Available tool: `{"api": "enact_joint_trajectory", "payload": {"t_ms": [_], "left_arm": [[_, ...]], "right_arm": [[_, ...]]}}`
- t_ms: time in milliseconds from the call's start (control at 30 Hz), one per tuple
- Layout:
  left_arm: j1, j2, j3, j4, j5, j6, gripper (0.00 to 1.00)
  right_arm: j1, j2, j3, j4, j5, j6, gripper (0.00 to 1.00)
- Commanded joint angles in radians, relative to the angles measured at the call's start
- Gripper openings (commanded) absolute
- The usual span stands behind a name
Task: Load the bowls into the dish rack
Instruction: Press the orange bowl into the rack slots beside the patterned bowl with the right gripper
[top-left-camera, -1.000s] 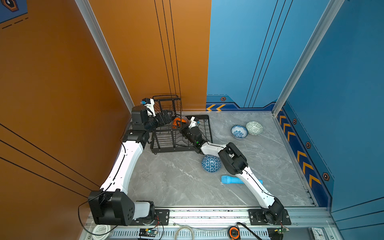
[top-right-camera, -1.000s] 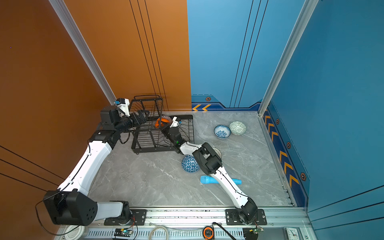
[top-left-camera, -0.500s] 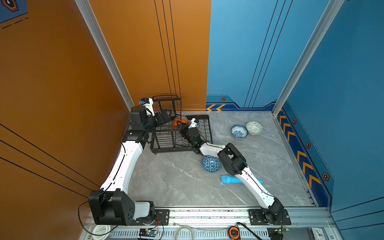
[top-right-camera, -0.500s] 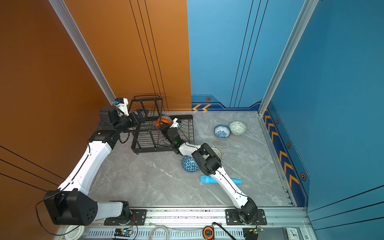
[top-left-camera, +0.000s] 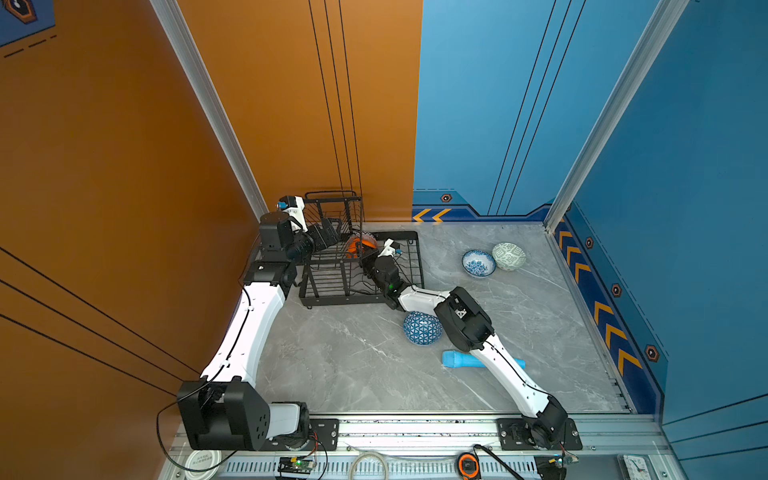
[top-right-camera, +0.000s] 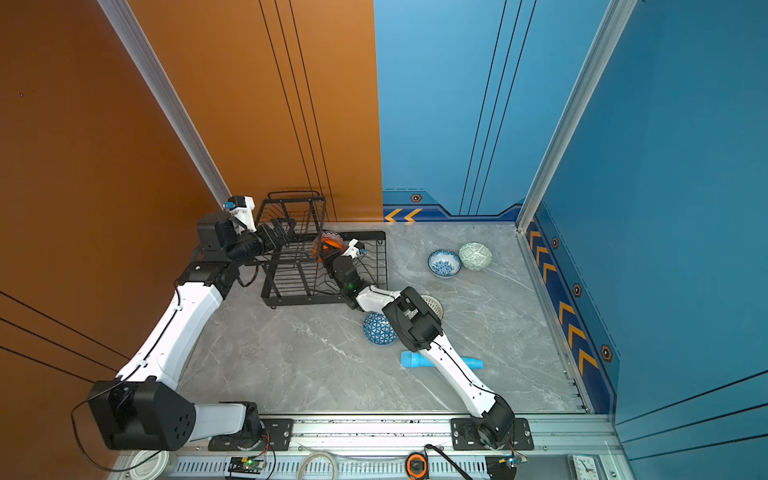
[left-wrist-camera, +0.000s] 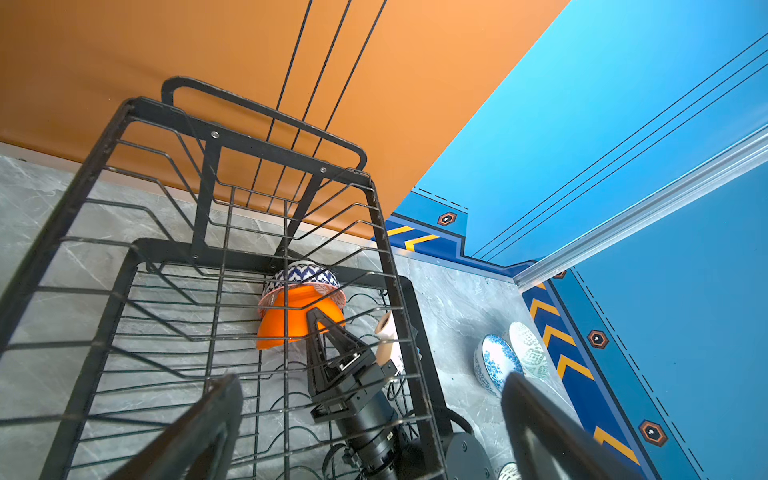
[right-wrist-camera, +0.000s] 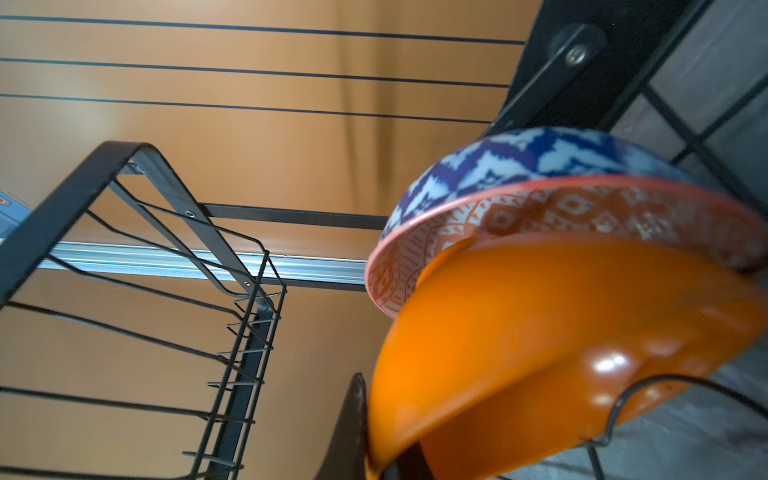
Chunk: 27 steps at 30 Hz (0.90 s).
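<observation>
The black wire dish rack (top-left-camera: 328, 291) stands at the back left in both top views. An orange-white diamond bowl (left-wrist-camera: 305, 276) stands on edge in its lower tray. A plain orange bowl (right-wrist-camera: 540, 332) leans against it, with my right gripper (right-wrist-camera: 374, 461) shut on its rim. My left gripper (left-wrist-camera: 372, 378) is open and holds nothing, beside the rack's raised basket (top-left-camera: 332, 208). On the floor lie a blue triangle bowl (top-left-camera: 422, 328), a white-blue floral bowl (top-left-camera: 478, 262), a pale green bowl (top-left-camera: 508, 255) and a white dotted bowl (top-right-camera: 434, 305) half hidden by my right arm.
A light blue cylinder (top-left-camera: 457, 359) lies on the grey floor under my right forearm. The orange wall (top-left-camera: 291, 104) stands close behind the rack. The blue wall (top-left-camera: 685, 208) and its chevron skirting (top-left-camera: 606, 316) bound the right side.
My left gripper has stayed beside the raised basket. The right arm's elbow has hardly moved, with the orange bowl still gripped at the rack.
</observation>
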<state>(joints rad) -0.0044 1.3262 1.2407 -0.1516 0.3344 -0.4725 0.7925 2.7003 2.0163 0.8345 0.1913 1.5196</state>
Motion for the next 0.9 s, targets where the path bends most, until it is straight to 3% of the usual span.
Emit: {"api": "enact_joint_trajectory", "payload": {"t_ms": [0, 467, 867], "left_arm": [[0.009, -0.01, -0.016, 0.006, 0.02, -0.007, 0.98], [0.009, -0.01, -0.023, 0.009, 0.022, -0.008, 0.98], [0.011, -0.012, -0.026, 0.011, 0.02, -0.005, 0.98]], "right_arm": [[0.045, -0.037, -0.058, -0.08, 0.035, 0.024, 0.03], [0.048, -0.042, -0.062, -0.09, 0.064, 0.067, 0.2], [0.047, -0.058, -0.061, -0.092, 0.058, 0.057, 0.26]]}}
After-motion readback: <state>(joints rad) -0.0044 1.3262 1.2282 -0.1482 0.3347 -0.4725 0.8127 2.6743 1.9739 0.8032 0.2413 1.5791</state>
